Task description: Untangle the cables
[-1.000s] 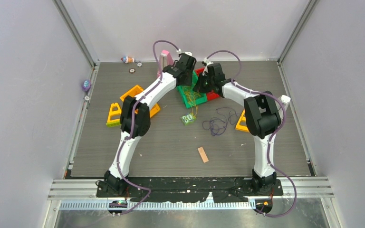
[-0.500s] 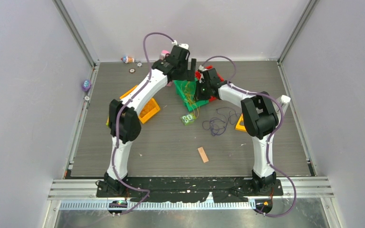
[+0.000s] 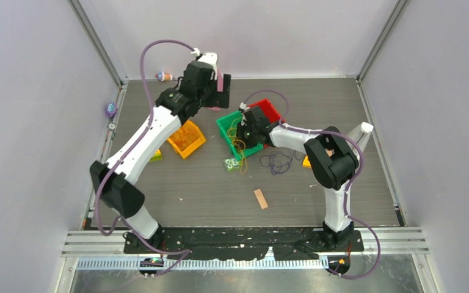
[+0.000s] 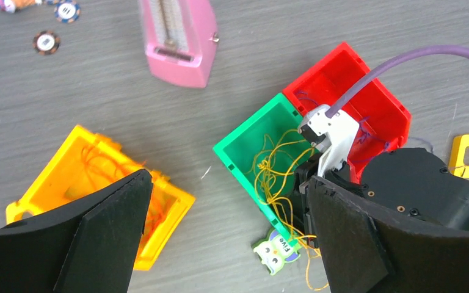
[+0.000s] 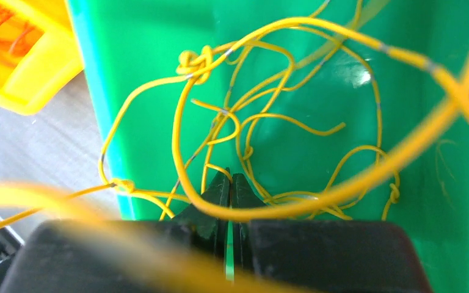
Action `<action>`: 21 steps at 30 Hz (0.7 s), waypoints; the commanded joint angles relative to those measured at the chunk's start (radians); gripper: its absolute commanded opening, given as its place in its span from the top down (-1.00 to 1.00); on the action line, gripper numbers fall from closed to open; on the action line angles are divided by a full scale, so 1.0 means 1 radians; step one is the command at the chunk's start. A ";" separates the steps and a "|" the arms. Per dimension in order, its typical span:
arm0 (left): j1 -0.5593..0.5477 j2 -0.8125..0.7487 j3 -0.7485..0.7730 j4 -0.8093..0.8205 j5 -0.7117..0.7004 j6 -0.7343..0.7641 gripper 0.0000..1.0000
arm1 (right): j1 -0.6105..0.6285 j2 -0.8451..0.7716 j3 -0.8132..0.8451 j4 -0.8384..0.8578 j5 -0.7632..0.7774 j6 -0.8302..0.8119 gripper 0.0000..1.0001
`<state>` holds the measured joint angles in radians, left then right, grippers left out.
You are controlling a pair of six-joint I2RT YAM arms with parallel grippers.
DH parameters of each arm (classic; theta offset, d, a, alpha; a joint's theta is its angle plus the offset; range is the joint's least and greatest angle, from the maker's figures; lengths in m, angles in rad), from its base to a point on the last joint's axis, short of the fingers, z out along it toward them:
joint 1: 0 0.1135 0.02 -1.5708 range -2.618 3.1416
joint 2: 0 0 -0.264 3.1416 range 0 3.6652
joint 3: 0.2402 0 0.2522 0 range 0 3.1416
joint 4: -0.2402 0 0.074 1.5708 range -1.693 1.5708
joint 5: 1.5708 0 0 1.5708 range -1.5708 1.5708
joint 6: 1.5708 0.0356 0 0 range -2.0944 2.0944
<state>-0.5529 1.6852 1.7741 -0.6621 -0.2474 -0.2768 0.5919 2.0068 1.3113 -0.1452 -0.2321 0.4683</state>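
The yellow cable [image 3: 239,139] [image 4: 267,177] [image 5: 262,116] lies knotted in the green bin [image 3: 221,124] [image 4: 244,131] [image 5: 403,122], and a strand trails over its near wall onto the table. My right gripper [image 3: 243,138] [image 4: 302,183] [image 5: 230,181] reaches into that bin. It is shut with a yellow strand at its tips and another looped across its fingers. The orange cable [image 3: 186,134] [image 4: 98,165] fills the orange bin [image 4: 36,183]. The purple cable [image 3: 278,160] lies loose on the table, with strands in the red bin [image 3: 270,110] [image 4: 342,61]. My left gripper [image 3: 220,88] [image 4: 229,244] hangs open and holds nothing, high over the back.
A pink wedge-shaped object [image 4: 177,43] stands at the back with poker chips [image 4: 47,41] beside it. An owl tile [image 3: 232,163] [image 4: 276,249] lies at the green bin's near corner. A wooden block [image 3: 261,198] lies nearer me. A yellow letter piece [image 3: 308,162] sits to the right.
My left gripper opened wide and its arm swung up and left, off the green bin. The right gripper, still shut, moved nearer and left, and the green bin shifted with it.
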 commanded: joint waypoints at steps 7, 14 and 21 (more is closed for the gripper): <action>0.033 -0.299 -0.330 0.130 -0.055 -0.010 -0.99 | 0.052 -0.146 -0.017 0.035 0.107 0.022 0.80; 0.038 -0.412 -0.437 0.139 -0.071 -0.024 -0.99 | 0.039 -0.199 0.044 -0.062 0.217 -0.086 0.79; 0.078 -0.384 -0.463 0.129 0.047 -0.070 -0.99 | 0.038 -0.123 0.139 -0.086 0.320 -0.169 0.82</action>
<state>-0.4992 1.2816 1.3159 -0.5751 -0.2703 -0.3092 0.6281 1.8603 1.3731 -0.2195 0.0032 0.3664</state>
